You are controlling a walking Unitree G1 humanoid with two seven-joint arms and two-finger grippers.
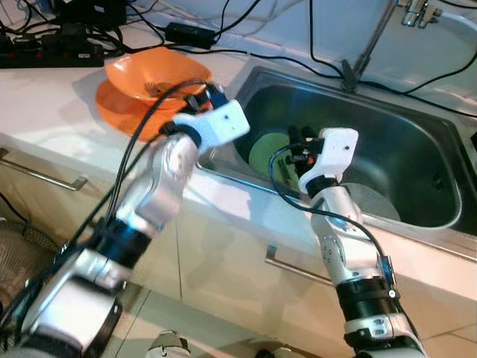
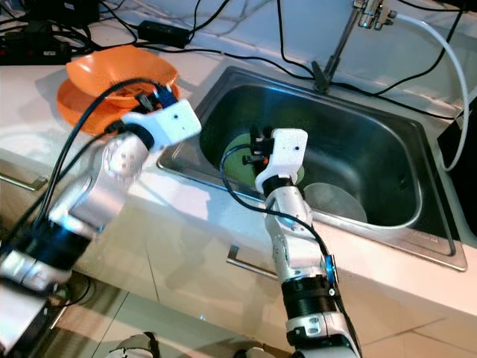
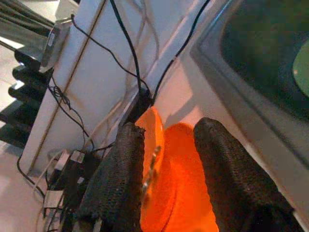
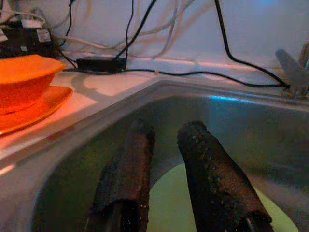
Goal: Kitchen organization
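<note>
Orange bowl (image 1: 156, 73), holding a fork, sits on an orange plate (image 1: 119, 108) beneath the open, empty left gripper (image 3: 166, 169), while the right gripper (image 4: 166, 159), parted and empty, hovers over a green plate (image 1: 267, 153) in the sink (image 1: 417, 134).

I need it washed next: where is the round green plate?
The round green plate lies in the steel sink, at its left end, under the right gripper.
</note>
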